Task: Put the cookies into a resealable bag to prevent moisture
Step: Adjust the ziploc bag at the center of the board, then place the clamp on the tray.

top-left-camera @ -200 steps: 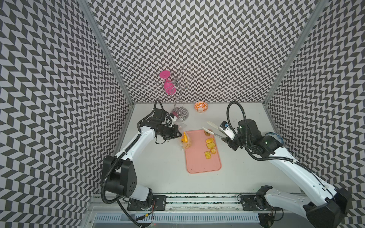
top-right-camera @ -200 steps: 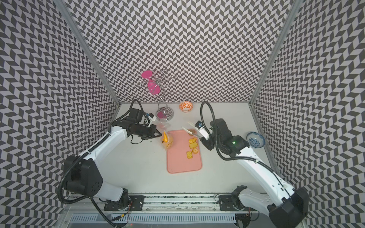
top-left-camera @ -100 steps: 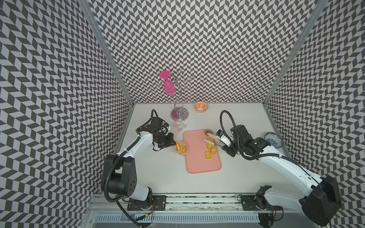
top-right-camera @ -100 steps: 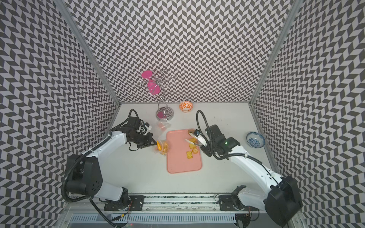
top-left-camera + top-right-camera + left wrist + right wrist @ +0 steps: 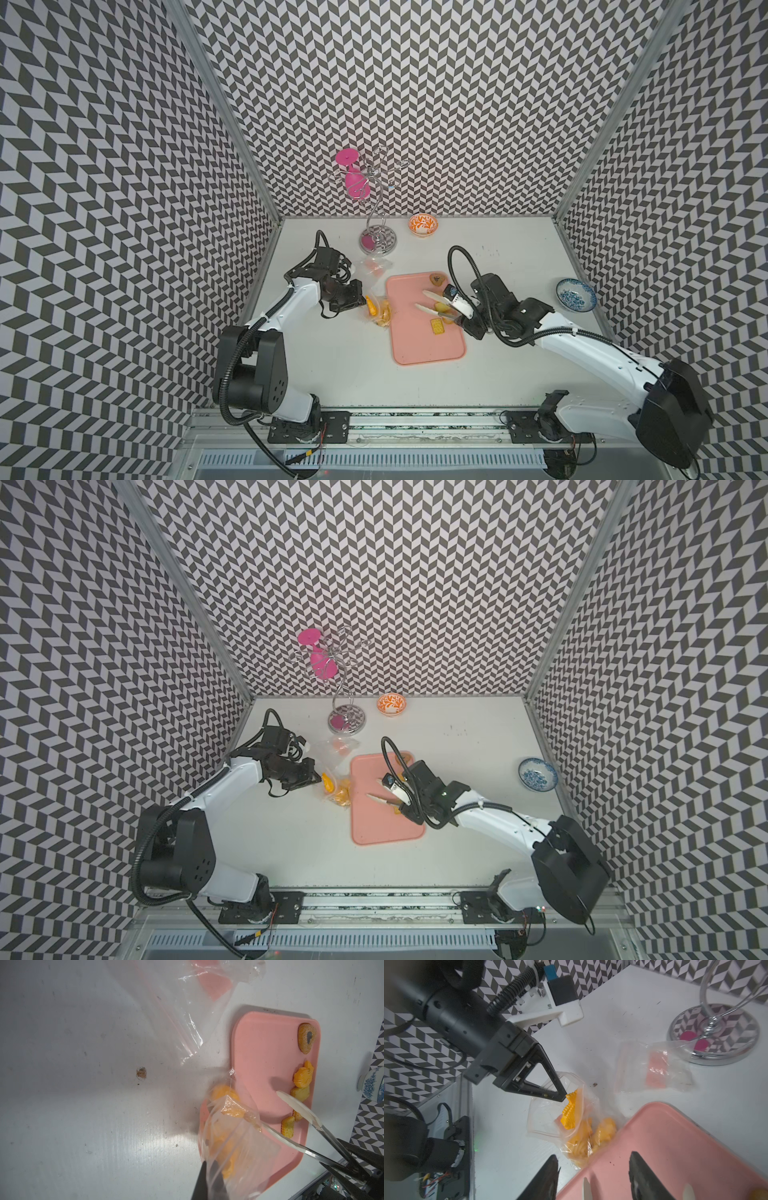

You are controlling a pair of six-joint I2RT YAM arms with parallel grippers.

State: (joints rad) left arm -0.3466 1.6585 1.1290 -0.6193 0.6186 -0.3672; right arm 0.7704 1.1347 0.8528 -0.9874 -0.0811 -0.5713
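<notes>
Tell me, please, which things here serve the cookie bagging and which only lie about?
For the job: the cookies on the pink tray; the clear bag pinched by the left gripper; the tongs held in the right gripper.
Just lying about: the second bag, the wire stand with a pink glass, the orange bowl, the blue bowl.

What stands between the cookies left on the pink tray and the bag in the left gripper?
Nothing visible does. Only bare pink tray lies between the remaining cookies and the bag, which the left gripper holds at the tray's edge. The tongs hover over the cookies.
</notes>
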